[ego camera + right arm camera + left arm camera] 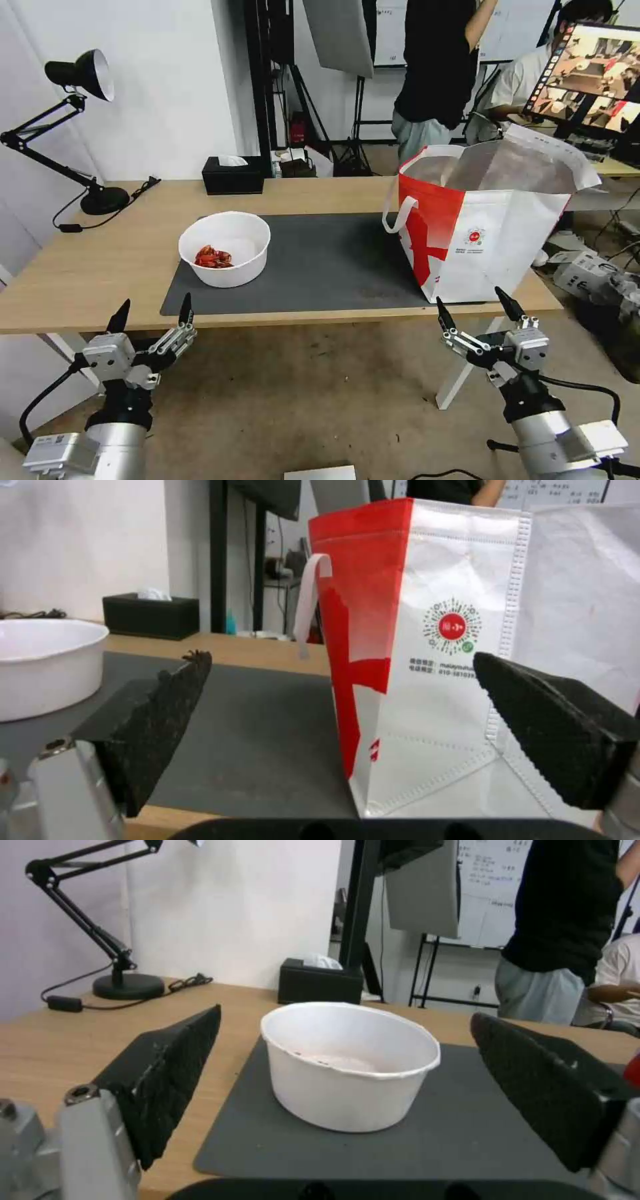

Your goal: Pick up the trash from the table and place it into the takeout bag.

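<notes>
A white bowl (225, 257) of red shell scraps sits on the dark mat (320, 267), the takeout bag (487, 227) upright at the mat's other end. Both the left gripper (153, 315) and right gripper (475, 305) hover before the table (87, 267) edge, fingers spread wide, empty.

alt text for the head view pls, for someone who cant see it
A white bowl with red shell scraps sits on the left of a grey mat on a wood table, and an open red-and-white bag stands at the right. Both grippers, left and right, hover open before the near edge.
</notes>
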Robot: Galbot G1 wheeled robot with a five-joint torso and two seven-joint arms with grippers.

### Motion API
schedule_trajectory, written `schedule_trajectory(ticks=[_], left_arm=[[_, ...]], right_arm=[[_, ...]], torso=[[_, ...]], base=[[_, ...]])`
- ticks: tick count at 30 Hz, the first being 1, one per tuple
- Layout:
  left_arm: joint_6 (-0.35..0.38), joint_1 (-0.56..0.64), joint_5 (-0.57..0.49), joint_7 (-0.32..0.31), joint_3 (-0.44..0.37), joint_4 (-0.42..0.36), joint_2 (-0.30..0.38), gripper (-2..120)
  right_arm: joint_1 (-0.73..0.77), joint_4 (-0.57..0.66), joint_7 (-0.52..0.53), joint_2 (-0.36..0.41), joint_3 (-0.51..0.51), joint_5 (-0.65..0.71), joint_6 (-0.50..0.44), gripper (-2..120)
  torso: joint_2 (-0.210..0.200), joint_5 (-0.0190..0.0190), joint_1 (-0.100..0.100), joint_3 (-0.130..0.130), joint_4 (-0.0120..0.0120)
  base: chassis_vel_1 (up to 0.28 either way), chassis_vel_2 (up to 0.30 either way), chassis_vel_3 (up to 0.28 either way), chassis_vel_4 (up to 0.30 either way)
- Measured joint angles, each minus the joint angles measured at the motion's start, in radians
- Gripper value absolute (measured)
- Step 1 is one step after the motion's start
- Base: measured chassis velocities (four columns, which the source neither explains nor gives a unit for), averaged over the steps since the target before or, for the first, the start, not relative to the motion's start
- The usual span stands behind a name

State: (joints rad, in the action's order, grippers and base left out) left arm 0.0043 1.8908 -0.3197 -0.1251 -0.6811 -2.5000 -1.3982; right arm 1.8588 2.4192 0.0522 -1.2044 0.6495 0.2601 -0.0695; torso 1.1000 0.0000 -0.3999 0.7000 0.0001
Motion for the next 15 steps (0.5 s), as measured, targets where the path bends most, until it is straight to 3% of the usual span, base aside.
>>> schedule_trajectory(ticks=[15], left_arm=[[0.018,-0.006,-0.01,-0.001,0.0,0.0,0.012,100]], right_arm=[[-0.009,-0.007,0.008,0.009,-0.016,0.003,0.008,100]], torso=[[0.0,0.0,0.0,0.0,-0.0001]], base=[[0.0,0.0,0.0,0.0]])
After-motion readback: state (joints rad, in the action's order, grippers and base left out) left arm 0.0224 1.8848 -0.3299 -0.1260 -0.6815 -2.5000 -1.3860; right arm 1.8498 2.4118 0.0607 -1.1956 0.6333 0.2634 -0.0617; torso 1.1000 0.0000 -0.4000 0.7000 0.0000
